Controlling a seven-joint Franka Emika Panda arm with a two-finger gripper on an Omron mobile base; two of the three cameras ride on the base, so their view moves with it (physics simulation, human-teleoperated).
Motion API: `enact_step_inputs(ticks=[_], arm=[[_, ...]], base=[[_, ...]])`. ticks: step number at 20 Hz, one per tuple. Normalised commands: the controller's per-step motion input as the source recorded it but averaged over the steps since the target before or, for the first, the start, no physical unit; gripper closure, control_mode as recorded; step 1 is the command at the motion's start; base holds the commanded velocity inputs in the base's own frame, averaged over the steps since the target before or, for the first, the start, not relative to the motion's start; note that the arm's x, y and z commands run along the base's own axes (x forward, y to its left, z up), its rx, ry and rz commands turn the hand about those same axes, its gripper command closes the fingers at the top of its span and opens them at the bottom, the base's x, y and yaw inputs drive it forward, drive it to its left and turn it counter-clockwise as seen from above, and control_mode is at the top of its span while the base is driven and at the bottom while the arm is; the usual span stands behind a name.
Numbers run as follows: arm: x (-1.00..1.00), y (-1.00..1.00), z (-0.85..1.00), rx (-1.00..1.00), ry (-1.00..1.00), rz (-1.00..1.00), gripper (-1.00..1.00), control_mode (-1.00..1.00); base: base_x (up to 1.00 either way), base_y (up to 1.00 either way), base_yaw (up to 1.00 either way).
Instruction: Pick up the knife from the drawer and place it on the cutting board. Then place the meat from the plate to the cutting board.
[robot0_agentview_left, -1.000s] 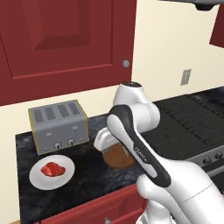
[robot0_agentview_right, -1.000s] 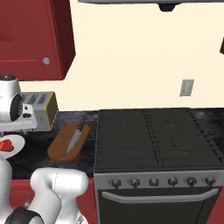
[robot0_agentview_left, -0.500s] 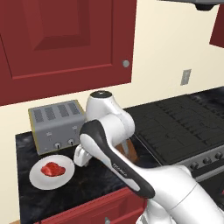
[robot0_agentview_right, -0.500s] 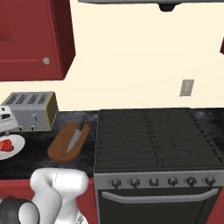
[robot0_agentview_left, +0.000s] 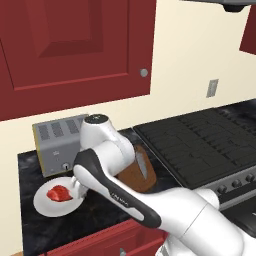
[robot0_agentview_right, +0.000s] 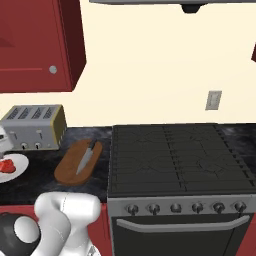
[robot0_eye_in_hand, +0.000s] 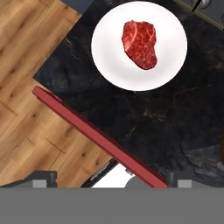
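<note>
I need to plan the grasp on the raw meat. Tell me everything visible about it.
The lump of raw red meat is a small, irregular, marbled slab, darker at one edge. It lies flat near the middle of the round white plate, touching nothing else. The plate sits on the dark stone counter, beside the silver toaster. Nothing grips the meat.

We see a silver toaster (robot0_agentview_left: 59, 144) at nine o'clock on the black counter (robot0_agentview_right: 42, 172), a black stove (robot0_agentview_right: 177, 160) well to its right, not touching.
</note>
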Motion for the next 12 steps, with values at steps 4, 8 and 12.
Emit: enact_step_inputs(ticks=[4, 8, 12], arm=[[0.19, 0.18, -0.28, 0.0, 0.0, 0.0, -1.0, -1.0], [0.28, 0.05, -0.21, 0.0, 0.0, 0.0, -1.0, -1.0], [0.26, 0.01, -0.21, 0.0, 0.0, 0.0, -1.0, -1.0]], base=[[0.0, 0.0, 0.0], [0.0, 0.0, 0.0], [0.0, 0.0, 0.0]])
